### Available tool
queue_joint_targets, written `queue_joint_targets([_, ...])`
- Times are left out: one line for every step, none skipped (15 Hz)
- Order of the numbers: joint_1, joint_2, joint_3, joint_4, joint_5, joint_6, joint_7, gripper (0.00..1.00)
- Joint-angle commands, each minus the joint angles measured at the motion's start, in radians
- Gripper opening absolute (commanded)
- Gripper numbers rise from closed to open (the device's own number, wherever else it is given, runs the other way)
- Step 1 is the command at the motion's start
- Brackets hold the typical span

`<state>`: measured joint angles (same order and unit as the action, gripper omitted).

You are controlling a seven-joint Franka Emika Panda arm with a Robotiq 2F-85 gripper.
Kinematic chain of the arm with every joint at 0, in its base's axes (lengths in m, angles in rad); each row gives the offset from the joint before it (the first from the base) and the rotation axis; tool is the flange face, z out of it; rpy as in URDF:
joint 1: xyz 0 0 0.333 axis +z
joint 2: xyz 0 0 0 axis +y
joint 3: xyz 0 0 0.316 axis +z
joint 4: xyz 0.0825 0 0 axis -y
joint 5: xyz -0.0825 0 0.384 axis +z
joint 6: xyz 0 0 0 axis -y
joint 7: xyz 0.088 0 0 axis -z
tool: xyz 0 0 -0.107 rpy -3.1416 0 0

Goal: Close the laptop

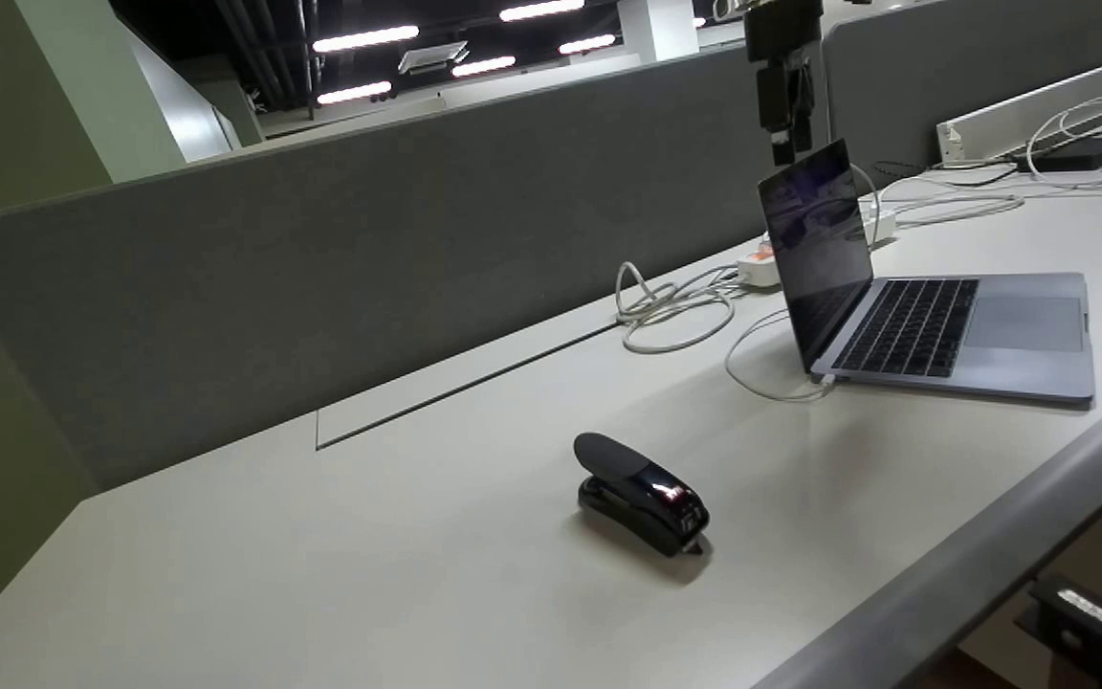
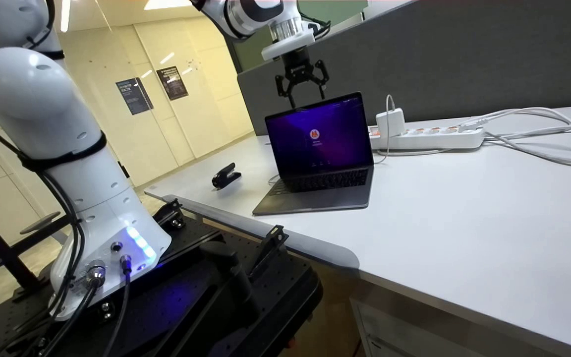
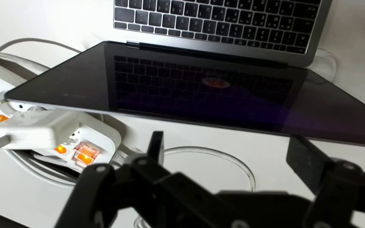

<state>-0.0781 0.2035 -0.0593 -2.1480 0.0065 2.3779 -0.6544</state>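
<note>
In an exterior view, left to right, a black stapler (image 2: 222, 179) lies on the bench (image 2: 464, 223), then the laptop (image 2: 315, 199) stands open, its screen (image 2: 322, 144) lit. Over its top edge point the jaws, spread wide, holding nothing. Farther right lies a white power strip (image 2: 434, 140).

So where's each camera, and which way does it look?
In an exterior view: seems above the desk, looking past the stapler at the laptop side-on; claw at top.
In an exterior view: seems near the robot's base, facing the screen; arm and claw show.
Wrist view: on the arm, looking down at screen and keyboard; the claw's fingers show.
In both exterior views: laptop, stapler, claw.
</note>
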Motion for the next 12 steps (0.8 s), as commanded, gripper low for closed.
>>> queue_joint_targets([-0.007, -0.024, 0.012, -0.028, -0.008, -0.029, 0.082, 1.0])
queue_joint_targets([-0.007, -0.032, 0.012, -0.036, -0.011, -0.038, 0.093, 1.0])
queue_joint_targets([-0.006, -0.045, 0.011, -0.046, -0.016, -0.051, 0.105, 1.0])
queue_joint_targets([-0.005, -0.055, 0.01, -0.053, -0.021, -0.062, 0.115, 1.0])
queue_joint_targets([-0.005, -0.066, 0.009, -0.061, -0.027, -0.071, 0.123, 1.0])
queue_joint_targets([-0.004, -0.077, 0.006, -0.07, -0.036, -0.079, 0.136, 1.0])
queue_joint_targets([-0.005, -0.087, 0.004, -0.078, -0.041, -0.08, 0.141, 1.0])
queue_joint_targets([-0.005, -0.093, 0.002, -0.085, -0.044, -0.08, 0.151, 1.0])
queue_joint_targets([-0.007, -0.097, 0.001, -0.092, -0.042, -0.082, 0.154, 1.0])
queue_joint_targets([-0.01, -0.098, 0.001, -0.096, -0.033, -0.08, 0.152, 1.0])
queue_joint_targets([-0.011, -0.098, 0.001, -0.099, -0.03, -0.081, 0.151, 1.0])
queue_joint_targets([-0.013, -0.097, 0.001, -0.102, -0.024, -0.079, 0.149, 1.0])
